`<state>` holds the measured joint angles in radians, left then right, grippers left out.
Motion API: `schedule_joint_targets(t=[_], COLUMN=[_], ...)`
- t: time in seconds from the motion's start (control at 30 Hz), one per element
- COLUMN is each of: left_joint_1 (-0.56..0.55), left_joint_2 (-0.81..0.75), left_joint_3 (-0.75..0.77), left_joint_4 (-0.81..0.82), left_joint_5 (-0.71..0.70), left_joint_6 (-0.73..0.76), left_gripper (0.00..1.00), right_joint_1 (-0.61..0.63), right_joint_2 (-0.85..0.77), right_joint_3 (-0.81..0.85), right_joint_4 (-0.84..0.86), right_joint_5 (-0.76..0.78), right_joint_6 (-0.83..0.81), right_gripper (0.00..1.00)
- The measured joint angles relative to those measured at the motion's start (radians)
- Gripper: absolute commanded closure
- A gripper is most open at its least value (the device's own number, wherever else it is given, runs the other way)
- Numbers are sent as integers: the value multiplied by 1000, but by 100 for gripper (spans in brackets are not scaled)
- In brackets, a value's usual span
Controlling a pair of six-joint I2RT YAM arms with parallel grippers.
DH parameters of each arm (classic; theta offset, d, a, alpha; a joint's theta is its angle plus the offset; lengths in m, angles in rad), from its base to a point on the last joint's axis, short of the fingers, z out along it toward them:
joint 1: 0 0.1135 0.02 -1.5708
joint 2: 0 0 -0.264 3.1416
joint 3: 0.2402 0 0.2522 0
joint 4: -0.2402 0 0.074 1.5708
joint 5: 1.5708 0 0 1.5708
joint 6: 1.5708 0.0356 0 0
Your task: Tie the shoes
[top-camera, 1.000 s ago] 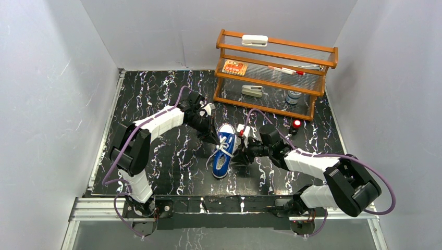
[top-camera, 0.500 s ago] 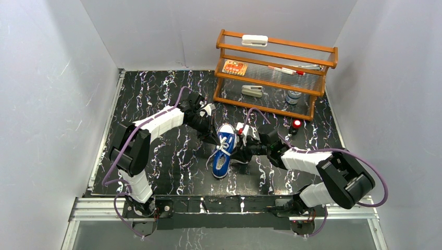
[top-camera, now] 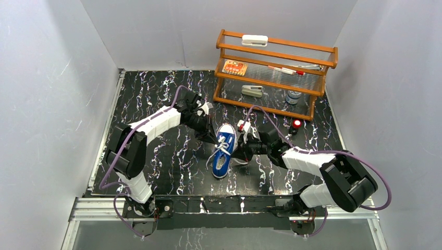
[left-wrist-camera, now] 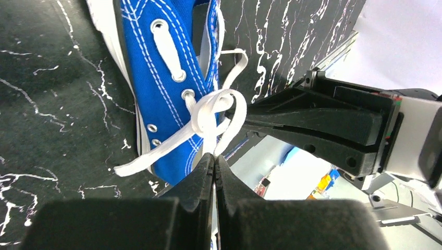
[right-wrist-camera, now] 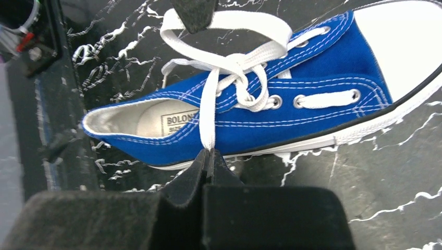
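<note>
The blue sneaker [top-camera: 223, 151] with white toe cap lies on the black marbled table, toe toward the back edge. Its white laces [right-wrist-camera: 237, 65] cross in a loose knot over the eyelets. My left gripper [top-camera: 214, 138] is at the shoe's left side, shut on one lace strand [left-wrist-camera: 213, 140]. My right gripper [top-camera: 241, 152] is at the shoe's right side, shut on the other strand [right-wrist-camera: 208, 120], which runs taut from the knot. In the left wrist view the gripper [left-wrist-camera: 214, 156] pinches the lace just below the knot [left-wrist-camera: 215, 104]. In the right wrist view the gripper [right-wrist-camera: 207, 152] sits beside the sole.
A wooden shelf rack [top-camera: 276, 73] with small items stands at the back right. A red-topped object [top-camera: 296, 124] lies in front of it, right of the shoe. Grey walls close in the table on three sides.
The right wrist has shifted slightly beside the shoe and the left arm has eased a little left. The left gripper stays shut on the laces, and the right has now closed on them too. The shoe has barely moved.
</note>
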<state>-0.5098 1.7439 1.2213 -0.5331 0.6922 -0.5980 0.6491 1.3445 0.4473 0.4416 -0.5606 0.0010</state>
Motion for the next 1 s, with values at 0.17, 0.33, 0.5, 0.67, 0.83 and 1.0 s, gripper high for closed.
schedule_joint_targets(t=[0.17, 0.33, 0.5, 0.67, 0.83, 1.0], left_joint_1=[23, 39, 42, 42, 42, 42], left_joint_2=[-56, -80, -100, -150, -167, -200], left_joint_3=[-49, -118, -192, -269, -296, -297], left_joint_4=[2, 6, 18, 34, 42, 25], left_joint_5=[-9, -14, -18, -23, -5, -21], left_joint_6=[8, 16, 20, 22, 24, 31], left_gripper=[100, 100, 100, 95, 78, 64], right_joint_1=[0, 0, 0, -1, -1, -1], right_joint_2=[-10, -11, -8, -8, 8, 53], right_joint_3=[112, 145, 202, 237, 237, 237], right_joint_4=[-192, -246, -367, -387, -389, -396], right_joint_5=[-27, -31, 5, 5, 2, -4], right_joint_6=[193, 424, 553, 628, 658, 658], right_gripper=[100, 100, 100, 100, 100, 100])
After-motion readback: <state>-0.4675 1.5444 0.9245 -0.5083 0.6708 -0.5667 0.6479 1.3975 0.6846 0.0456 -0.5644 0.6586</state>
